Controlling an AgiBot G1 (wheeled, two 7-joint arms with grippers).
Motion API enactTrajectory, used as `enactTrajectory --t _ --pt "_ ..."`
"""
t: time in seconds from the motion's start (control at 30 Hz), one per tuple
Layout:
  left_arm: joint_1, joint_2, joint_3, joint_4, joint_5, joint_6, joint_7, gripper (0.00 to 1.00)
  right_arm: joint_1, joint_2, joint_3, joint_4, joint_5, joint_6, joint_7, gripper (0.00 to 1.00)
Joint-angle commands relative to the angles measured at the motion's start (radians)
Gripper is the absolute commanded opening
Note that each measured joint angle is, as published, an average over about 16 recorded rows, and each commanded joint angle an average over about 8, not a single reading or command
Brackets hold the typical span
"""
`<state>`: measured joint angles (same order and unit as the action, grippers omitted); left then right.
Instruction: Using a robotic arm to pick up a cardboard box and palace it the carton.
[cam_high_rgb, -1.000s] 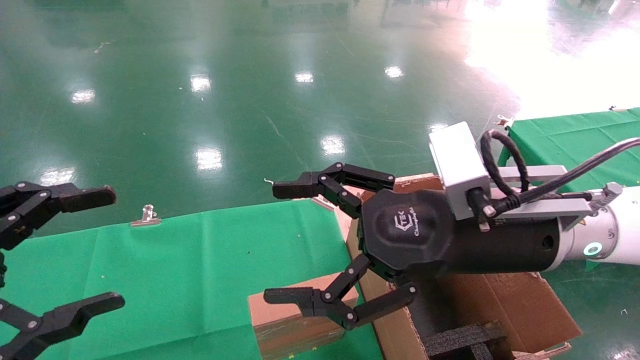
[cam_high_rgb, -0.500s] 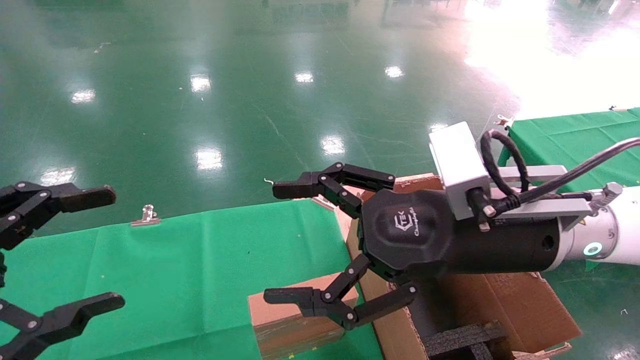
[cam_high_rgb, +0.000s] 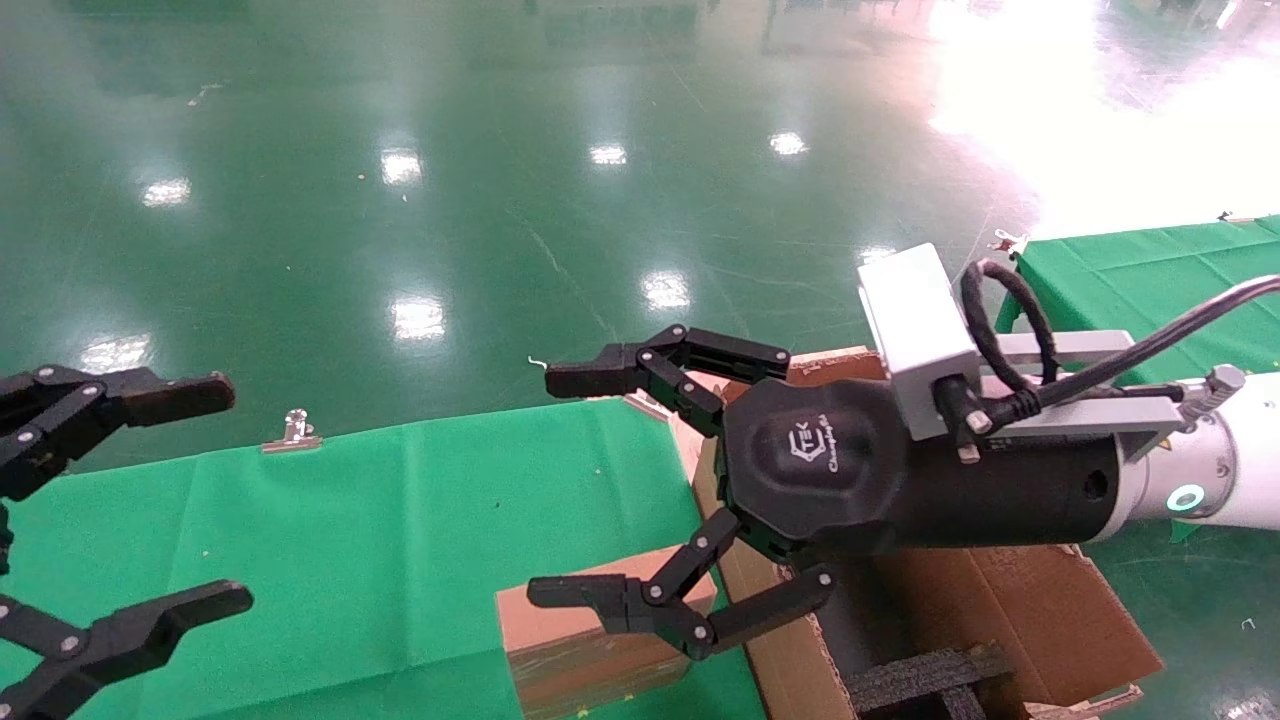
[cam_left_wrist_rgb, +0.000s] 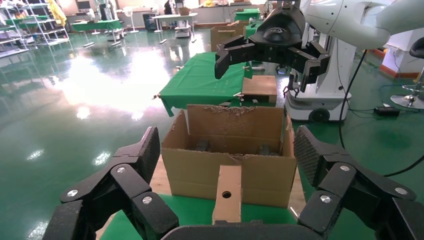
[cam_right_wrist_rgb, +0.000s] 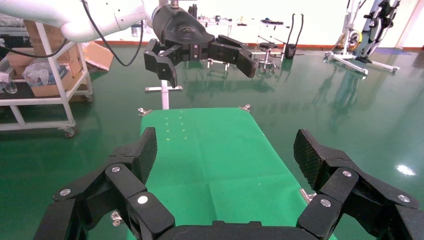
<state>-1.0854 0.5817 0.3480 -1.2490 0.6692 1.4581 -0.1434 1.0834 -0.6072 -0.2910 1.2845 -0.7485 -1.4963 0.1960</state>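
The small brown cardboard box (cam_high_rgb: 575, 670) lies on the green cloth table (cam_high_rgb: 400, 520) near its right end; its narrow face with a round hole shows as the cardboard box (cam_left_wrist_rgb: 227, 195) in the left wrist view. The carton (cam_high_rgb: 1040, 610), with ragged flaps and black foam inside, stands just right of it, seen again as the carton (cam_left_wrist_rgb: 200, 165). The white robotic arm's right gripper (cam_high_rgb: 565, 485) hangs open above the table, its lower finger over the box's top. My left gripper (cam_high_rgb: 212, 495) is open at the left edge, empty. The right wrist view shows only cloth between the right gripper's (cam_right_wrist_rgb: 225, 155) fingers.
A metal clip (cam_high_rgb: 292, 432) holds the cloth at the table's far edge. A second green table (cam_high_rgb: 1150, 270) stands at the right behind the arm. Glossy green floor surrounds both. Black foam dividers (cam_high_rgb: 930, 680) fill the carton's near part.
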Motion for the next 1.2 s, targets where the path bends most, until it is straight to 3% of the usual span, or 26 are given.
enactTrajectory --t 0.03,0.2,0.37,0.67,1.2 --pt "0.0 0.0 0.0 0.0 0.0 0.0 0.0 0.0 -0.004 0.0 0.003 0.0 0.006 0.0 -0.002 1.0" --pt "0.0 0.0 0.0 0.0 0.0 0.0 0.0 0.0 0.033 0.004 -0.031 -0.007 -0.068 -0.012 0.012 1.0" --pt "0.0 0.0 0.0 0.0 0.0 0.0 0.0 0.0 0.115 -0.011 -0.095 -0.047 -0.209 -0.038 0.027 1.0" --pt "0.0 0.0 0.0 0.0 0.0 0.0 0.0 0.0 0.302 -0.099 -0.265 -0.165 -0.468 -0.084 0.022 1.0" --pt "0.0 0.0 0.0 0.0 0.0 0.0 0.0 0.0 0.523 -0.29 -0.583 -0.37 -0.679 -0.087 -0.079 1.0"
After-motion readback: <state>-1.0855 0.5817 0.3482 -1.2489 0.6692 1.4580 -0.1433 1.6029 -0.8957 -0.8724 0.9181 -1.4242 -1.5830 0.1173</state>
